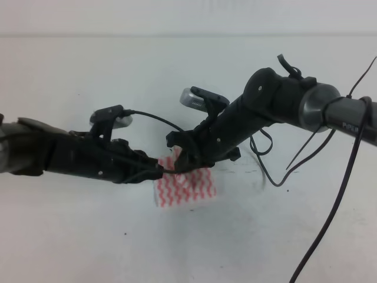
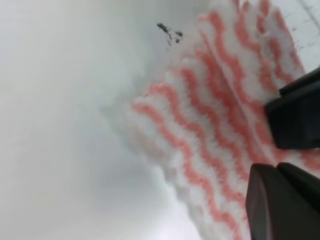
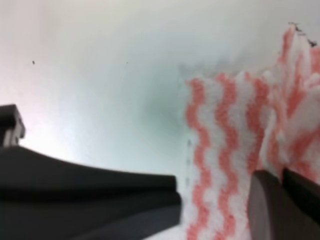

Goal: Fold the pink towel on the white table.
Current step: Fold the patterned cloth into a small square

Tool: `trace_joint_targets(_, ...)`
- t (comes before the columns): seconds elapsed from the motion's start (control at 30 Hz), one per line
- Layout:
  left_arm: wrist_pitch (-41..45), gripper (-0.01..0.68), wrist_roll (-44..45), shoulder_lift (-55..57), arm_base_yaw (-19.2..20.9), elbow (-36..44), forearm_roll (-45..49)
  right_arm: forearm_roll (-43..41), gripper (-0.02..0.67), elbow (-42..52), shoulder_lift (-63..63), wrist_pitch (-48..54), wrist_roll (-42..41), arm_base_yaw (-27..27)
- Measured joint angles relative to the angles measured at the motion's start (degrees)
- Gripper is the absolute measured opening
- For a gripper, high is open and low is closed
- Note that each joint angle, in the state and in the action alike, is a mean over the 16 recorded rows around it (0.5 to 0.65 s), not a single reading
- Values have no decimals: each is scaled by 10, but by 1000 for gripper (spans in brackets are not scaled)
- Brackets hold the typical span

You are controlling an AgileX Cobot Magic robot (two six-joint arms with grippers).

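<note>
The pink towel (image 1: 187, 187), with pink-red and white wavy stripes, lies as a small patch on the white table (image 1: 88, 236), just below centre. My left gripper (image 1: 159, 171) reaches in from the left to the towel's upper left corner. My right gripper (image 1: 184, 164) comes down from the upper right onto the top edge beside it. In the left wrist view the towel (image 2: 210, 125) rises off the table towards my left gripper (image 2: 281, 200), whose jaws are pressed together on the cloth. In the right wrist view the towel (image 3: 225, 150) bunches up at my right gripper (image 3: 284, 202), shut on its edge.
Loose black cables (image 1: 330, 194) hang from the right arm over the table's right side. The left arm (image 3: 85, 200) crosses the lower left of the right wrist view. A dark scuff (image 2: 169, 31) marks the table beside the towel's far corner.
</note>
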Motion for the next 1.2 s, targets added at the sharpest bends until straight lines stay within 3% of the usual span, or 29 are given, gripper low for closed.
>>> trace_joint_targets(0.33, 35, -6, 24, 3, 26, 0, -39, 3, -16, -1, 0, 2, 0, 0)
trace_joint_targets(1.2, 42, -6, 39, 60, 27, 0, -78, 33, -16, -5, 0, 11, -1, 3)
